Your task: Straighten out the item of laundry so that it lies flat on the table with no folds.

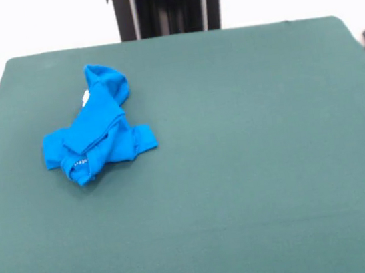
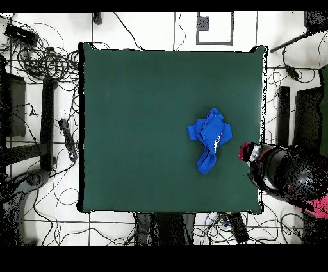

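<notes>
Blue and bunched up, the item of laundry (image 1: 98, 131) lies on the left part of the table (image 1: 254, 167) in the front view. It is folded over itself in a lumpy heap. One thick fold runs up toward the far side. A short sleeve sticks out to the right. A tiny bit of white print peeks out near the top. To the right of it the green top is bare.

From above, black cables (image 2: 45, 58) lie on the white floor on the left. Next comes the big green table (image 2: 141, 115). The item of laundry (image 2: 209, 138) sits right of the middle, close to the right edge but not on it. Just past that edge is the robot arm (image 2: 282, 170), red and black. Its gripper (image 2: 250, 154) is near the shirt but not touching it. It holds nothing. I cannot tell if it is spread or pressed together.

Only the view from above shows the arm. Only the front view shows the sleeve and the folds well.
</notes>
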Controlling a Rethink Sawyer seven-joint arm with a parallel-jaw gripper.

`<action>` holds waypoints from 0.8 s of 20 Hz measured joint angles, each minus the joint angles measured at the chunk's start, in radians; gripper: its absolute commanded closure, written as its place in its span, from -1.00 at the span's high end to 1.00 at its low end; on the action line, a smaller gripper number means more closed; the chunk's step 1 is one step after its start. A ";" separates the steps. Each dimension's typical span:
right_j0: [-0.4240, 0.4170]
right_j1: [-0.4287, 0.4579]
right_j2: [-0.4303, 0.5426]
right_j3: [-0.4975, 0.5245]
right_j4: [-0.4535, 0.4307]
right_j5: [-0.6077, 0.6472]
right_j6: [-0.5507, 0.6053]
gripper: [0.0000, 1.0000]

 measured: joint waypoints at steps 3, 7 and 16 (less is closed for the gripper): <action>0.002 0.024 0.007 0.000 -0.020 -0.029 0.000 1.00; 0.013 0.061 0.011 0.000 -0.039 -0.080 0.000 1.00; 0.076 0.173 0.012 -0.001 -0.101 -0.193 0.000 1.00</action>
